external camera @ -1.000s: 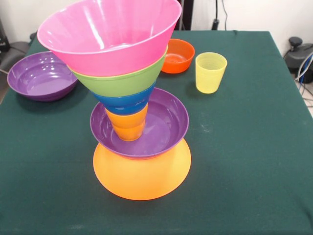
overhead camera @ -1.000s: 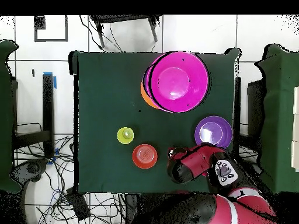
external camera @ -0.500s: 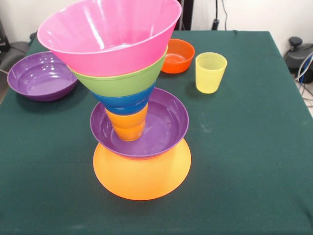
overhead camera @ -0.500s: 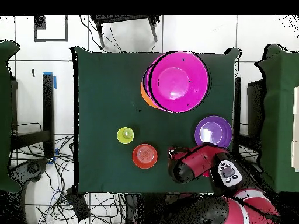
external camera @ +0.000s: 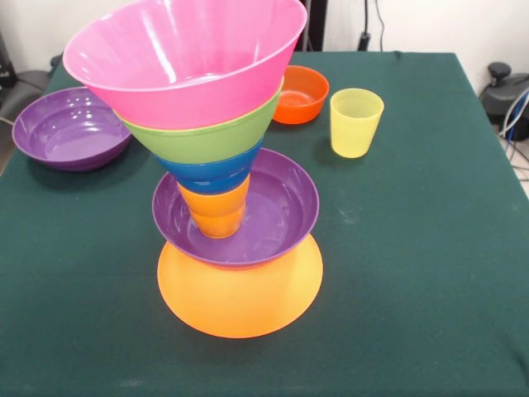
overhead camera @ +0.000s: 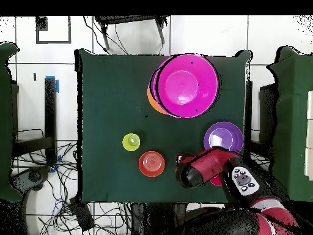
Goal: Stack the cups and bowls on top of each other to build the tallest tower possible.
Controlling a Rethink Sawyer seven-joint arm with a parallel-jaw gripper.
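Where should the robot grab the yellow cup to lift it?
Probably by the rim, coming straight down from above. The yellow cup stands upright with its mouth open, alone on the green table, apart from the orange-red bowl. It tapers downward, so fingers squeezing its sides might slip; one finger inside and one outside the wall looks surer.

pink bowl [overhead camera: 184,84] atop tower [overhead camera: 153,100]

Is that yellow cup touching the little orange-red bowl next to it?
Apart. The front view shows a strip of green table between the yellow cup and the orange-red bowl; the overhead view shows the same gap.
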